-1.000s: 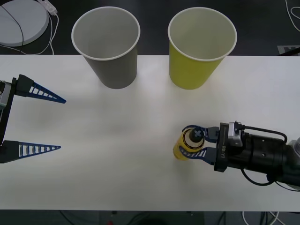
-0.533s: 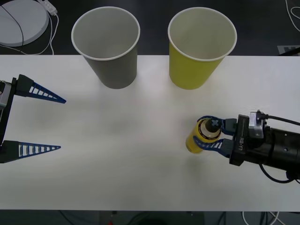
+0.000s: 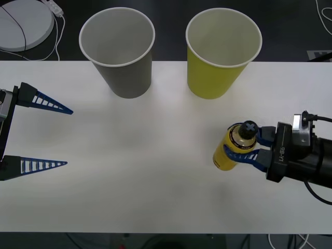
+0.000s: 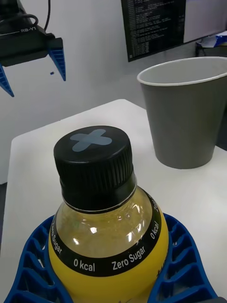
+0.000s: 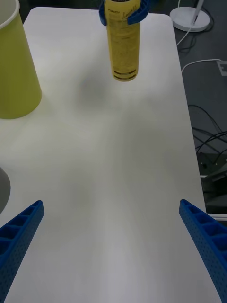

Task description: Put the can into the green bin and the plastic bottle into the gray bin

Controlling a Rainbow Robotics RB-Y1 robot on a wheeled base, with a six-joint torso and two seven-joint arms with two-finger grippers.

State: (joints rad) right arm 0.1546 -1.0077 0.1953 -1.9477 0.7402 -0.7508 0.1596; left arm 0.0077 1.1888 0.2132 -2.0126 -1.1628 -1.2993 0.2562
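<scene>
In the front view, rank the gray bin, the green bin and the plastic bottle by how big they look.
1-2. gray bin and green bin: they look alike in size, so no ranking between them.
3. plastic bottle, clearly smallest, held in the right pincer.

The white table point(image 3: 155, 171) carries two large tapered paper cups at its far edge, standing upright and apart from each other: the gray bin point(image 3: 120, 57) toward the robot's left and the green bin point(image 3: 220, 57) toward its right. In the left wrist view the plastic bottle point(image 5: 122, 40) hangs clear of the tabletop, its base casting a faint shadow on the surface below
</scene>
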